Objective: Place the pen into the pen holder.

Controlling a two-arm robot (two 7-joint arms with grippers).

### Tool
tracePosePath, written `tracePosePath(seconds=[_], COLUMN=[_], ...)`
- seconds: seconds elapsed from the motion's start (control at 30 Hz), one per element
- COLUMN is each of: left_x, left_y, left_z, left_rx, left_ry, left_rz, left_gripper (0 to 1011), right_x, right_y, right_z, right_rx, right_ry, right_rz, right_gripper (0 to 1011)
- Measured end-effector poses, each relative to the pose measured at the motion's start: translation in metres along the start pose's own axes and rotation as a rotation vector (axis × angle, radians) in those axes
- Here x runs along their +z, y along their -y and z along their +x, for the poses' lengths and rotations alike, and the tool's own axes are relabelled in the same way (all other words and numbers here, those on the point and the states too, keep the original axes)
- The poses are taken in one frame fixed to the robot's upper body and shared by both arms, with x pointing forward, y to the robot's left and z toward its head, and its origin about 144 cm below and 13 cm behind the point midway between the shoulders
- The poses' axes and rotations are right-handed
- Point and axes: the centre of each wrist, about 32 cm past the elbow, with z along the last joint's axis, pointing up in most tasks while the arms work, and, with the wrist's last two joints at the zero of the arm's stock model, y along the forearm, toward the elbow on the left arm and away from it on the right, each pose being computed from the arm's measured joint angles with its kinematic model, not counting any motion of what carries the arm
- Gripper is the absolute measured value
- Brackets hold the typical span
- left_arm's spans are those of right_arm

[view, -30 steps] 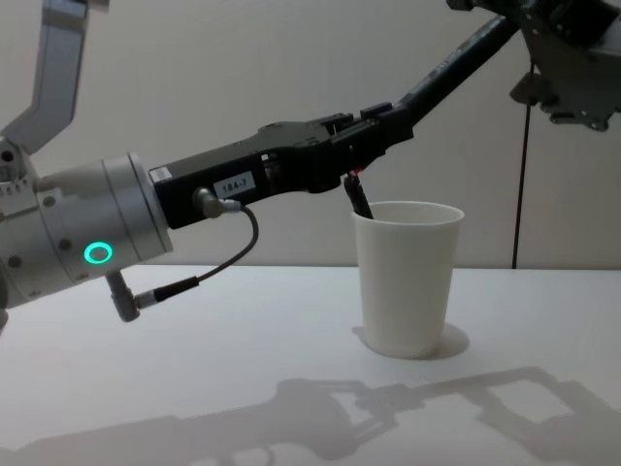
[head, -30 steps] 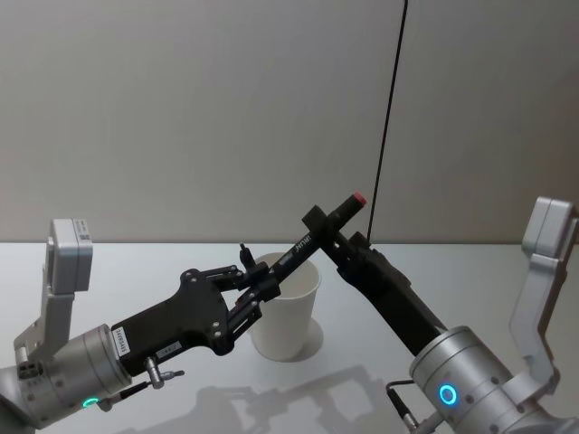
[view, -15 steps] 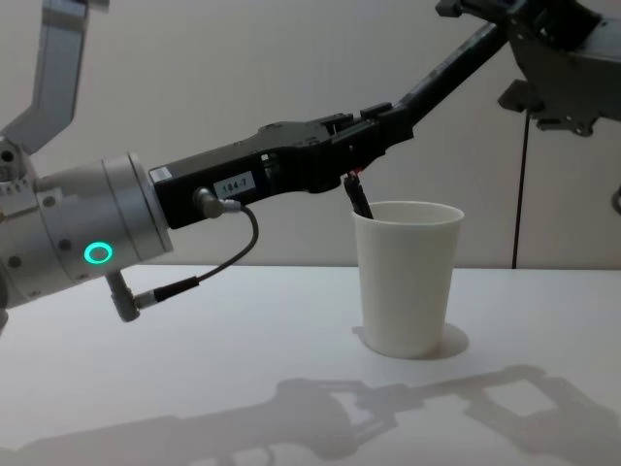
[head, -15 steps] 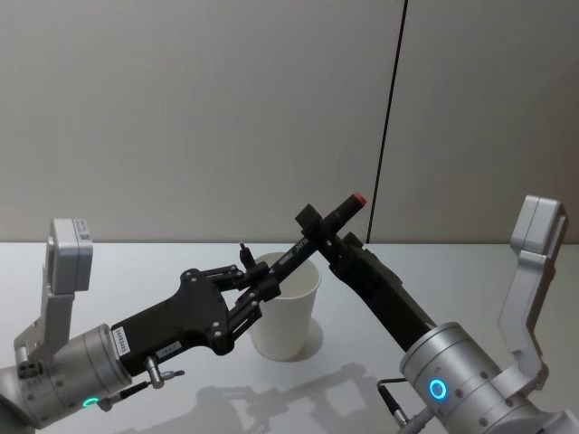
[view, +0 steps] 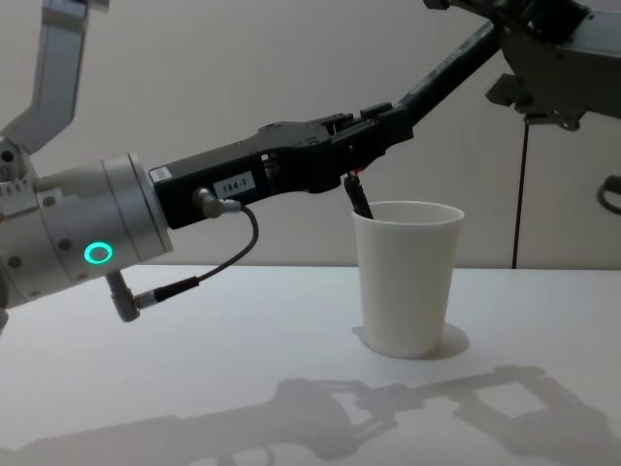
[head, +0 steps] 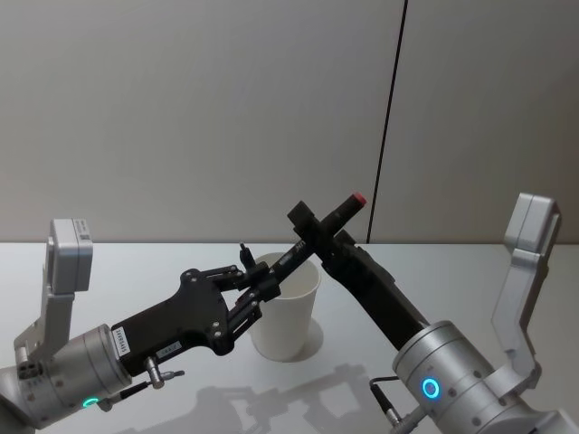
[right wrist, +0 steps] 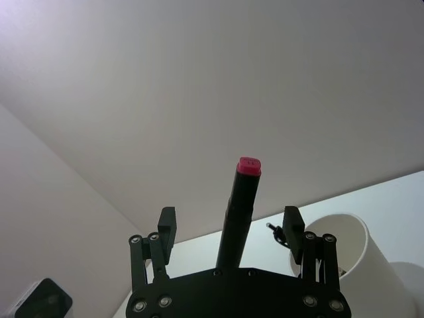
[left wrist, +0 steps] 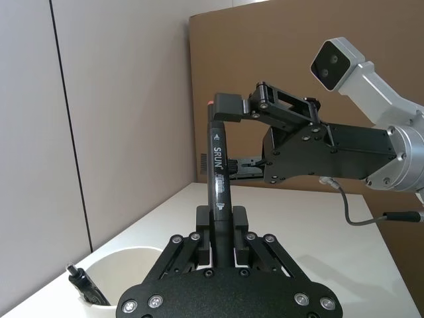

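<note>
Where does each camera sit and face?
Head: high, looking down on the pen holder; both arms show.
Chest: low, side-on to the pen holder; left arm crosses.
Right wrist: behind the right gripper, fingers spread either side of the pen.
Left wrist: behind the left gripper gripping the pen, facing the right gripper.
All share the pen.

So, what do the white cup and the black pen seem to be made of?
The pen holder: probably paper, matte white, with a rolled rim and thin tapered wall. The pen, held in the left gripper: likely plastic, black with slight sheen, white printed lettering, red end cap. The right gripper is open around its upper part.
</note>
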Motion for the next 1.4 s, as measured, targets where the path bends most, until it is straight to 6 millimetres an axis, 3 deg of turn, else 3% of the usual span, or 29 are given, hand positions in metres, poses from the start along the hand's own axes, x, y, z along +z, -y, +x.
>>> tracePosePath(seconds=[0.57, 0.77, 1.4], left_x=[0.0, 0.0, 0.0], left_y=[0.0, 0.0, 0.0], left_z=[0.0, 0.0, 0.0], left_rx=[0.0, 0.0, 0.0], left_ry=[0.0, 0.0, 0.0], left_rz=[0.0, 0.0, 0.0], left_gripper=[202, 202, 203], right_x=[-0.0026, -0.0031, -0.0035], right_y=[-0.0023, -0.0027, -0.0033], right_z=[-0.0038, -0.0043, -0.005], right_rx=[-0.01, -0.012, -0.016], right_ry=[-0.001, 0.0, 0.0], right_rz=[0.014, 0.015, 0.019], right_gripper=[1001, 884, 301])
